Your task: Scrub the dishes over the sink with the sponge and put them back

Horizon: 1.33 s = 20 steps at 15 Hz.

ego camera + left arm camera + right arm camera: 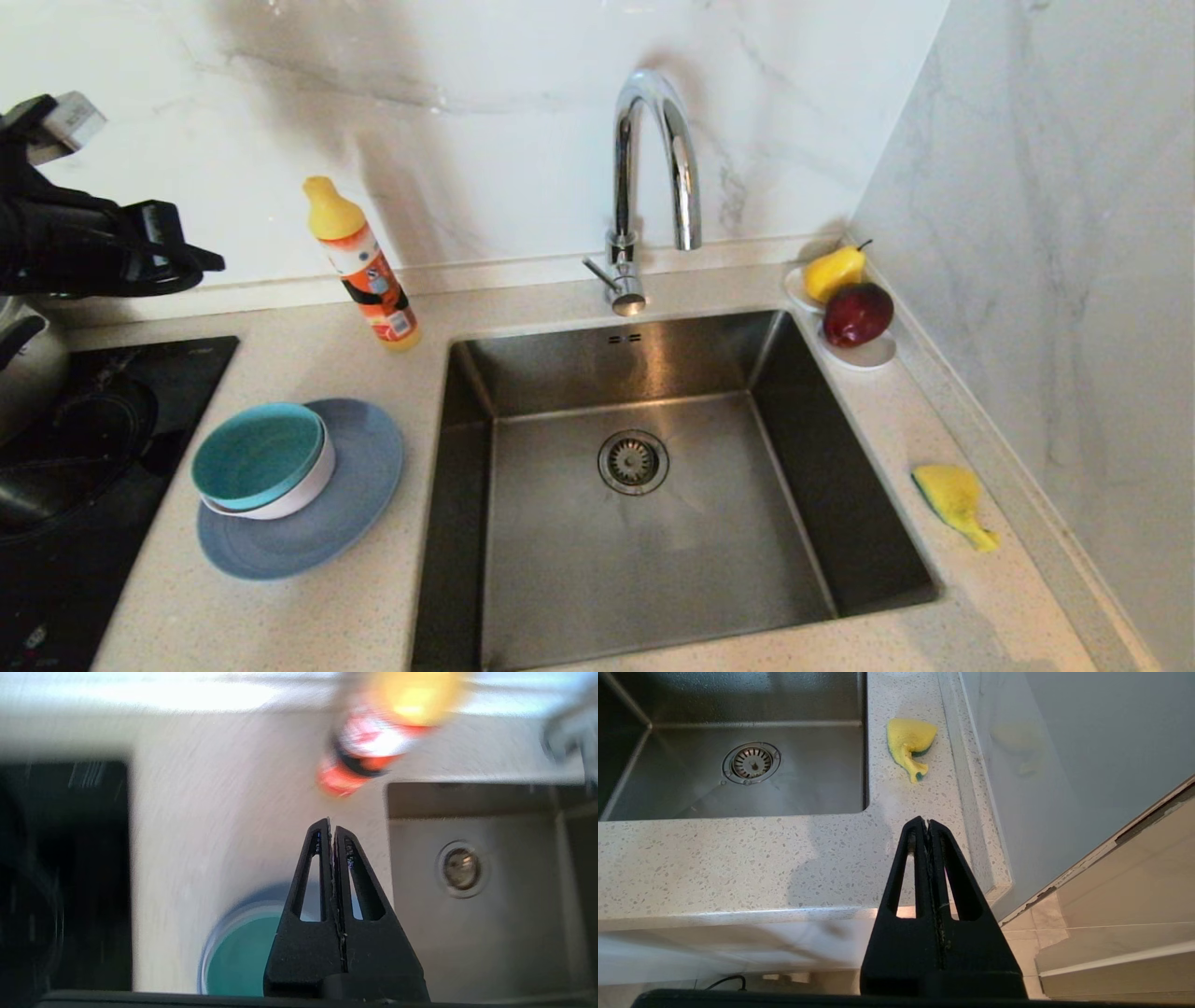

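Observation:
The dishes stand stacked on the counter left of the sink: a teal bowl inside a pale bowl on a grey-blue plate. The yellow sponge lies on the counter right of the sink, near the side wall. My left arm is raised at the far left, above the hob. Its gripper is shut and empty, high over the teal bowl. Above the counter's front edge, the right gripper is shut with nothing in it, and the sponge lies beyond it.
An orange bottle with a yellow cap leans behind the dishes. The chrome tap rises behind the sink. A white saucer with a pear and an apple sits at the back right. A black hob with a kettle fills the left.

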Available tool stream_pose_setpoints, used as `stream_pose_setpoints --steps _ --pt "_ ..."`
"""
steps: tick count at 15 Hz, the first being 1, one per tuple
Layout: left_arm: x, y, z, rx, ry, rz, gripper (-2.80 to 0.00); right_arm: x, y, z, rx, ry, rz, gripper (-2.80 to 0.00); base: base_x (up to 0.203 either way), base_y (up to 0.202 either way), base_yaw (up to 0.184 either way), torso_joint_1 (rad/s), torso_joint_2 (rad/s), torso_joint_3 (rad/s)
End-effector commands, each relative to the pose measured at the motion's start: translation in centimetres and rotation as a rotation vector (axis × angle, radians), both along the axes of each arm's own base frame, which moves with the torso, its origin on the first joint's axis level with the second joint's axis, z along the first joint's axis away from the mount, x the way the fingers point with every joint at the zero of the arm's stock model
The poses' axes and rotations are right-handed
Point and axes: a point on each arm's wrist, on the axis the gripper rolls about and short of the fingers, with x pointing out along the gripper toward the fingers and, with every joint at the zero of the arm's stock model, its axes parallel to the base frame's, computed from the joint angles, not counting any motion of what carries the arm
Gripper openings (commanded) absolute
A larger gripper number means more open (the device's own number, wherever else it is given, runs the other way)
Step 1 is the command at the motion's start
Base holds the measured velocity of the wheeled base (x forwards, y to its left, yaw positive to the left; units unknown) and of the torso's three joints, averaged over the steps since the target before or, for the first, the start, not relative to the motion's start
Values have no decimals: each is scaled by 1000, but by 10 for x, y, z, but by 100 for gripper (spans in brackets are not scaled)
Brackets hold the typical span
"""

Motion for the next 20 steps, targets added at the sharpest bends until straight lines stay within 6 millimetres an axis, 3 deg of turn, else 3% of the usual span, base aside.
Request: stream_pose_setpoints --steps 1,3,7,10,12,15,18,20 --pt "-12 -25 -6 79 -53 -89 -280 0 0 0 -1 -1 0 -280 0 0 0 0 0 0" --pt "-57 -42 -4 106 -129 -129 -280 0 0 0 0 -1 0 -280 0 0 0 0 0 0" --pt "-181 -54 -6 126 -337 -158 -280 0 0 0 -1 -1 0 -280 0 0 0 0 0 0" --pt "-267 -56 -42 131 -472 -186 -280 0 0 0 -1 -1 0 -280 0 0 0 0 0 0" --pt "-309 -57 -78 132 -517 -200 -280 0 0 0 -1 -2 0 -280 0 0 0 0 0 0" --pt "-338 -57 -147 127 -481 -196 -280 0 0 0 0 -1 0 -280 0 0 0 0 0 0" --pt "-323 -53 -215 157 -318 -24 -280 0 0 0 0 -1 0 -280 0 0 0 0 0 0" --pt "-314 -52 -237 146 -261 38 -280 0 0 0 1 -1 0 -280 0 0 0 0 0 0"
